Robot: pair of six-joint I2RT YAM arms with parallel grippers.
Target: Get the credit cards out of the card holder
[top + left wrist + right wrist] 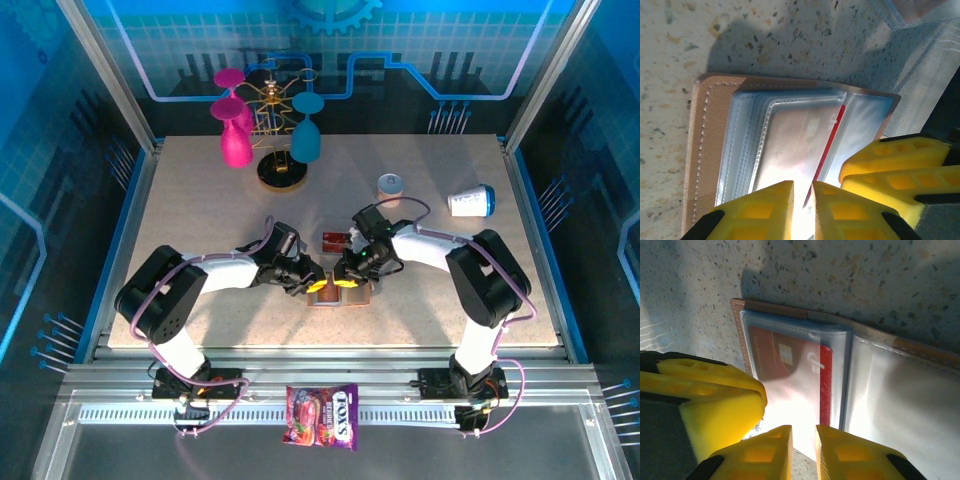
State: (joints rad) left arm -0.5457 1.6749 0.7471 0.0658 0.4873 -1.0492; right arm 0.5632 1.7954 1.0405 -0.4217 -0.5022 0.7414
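The card holder [340,299] lies open on the table between both arms, tan outside [707,150] with clear sleeves. My left gripper [318,285] [803,200] is part open at a lifted sleeve leaf, where the red edge of a credit card [832,140] runs into the narrow gap. My right gripper [350,279] [803,445] stands nearly shut on the near edge of the same leaf of the card holder [920,347], which holds the red credit card [775,355] with a chip. Red cards lie in a clear box just behind the card holder.
A rack [278,172] with a pink glass [236,142] and a teal glass [306,138] stands at the back. A small can [390,185] and a tipped white cup [472,202] sit back right. A candy bag [322,415] lies on the front rail. A clear box [920,10] is close by.
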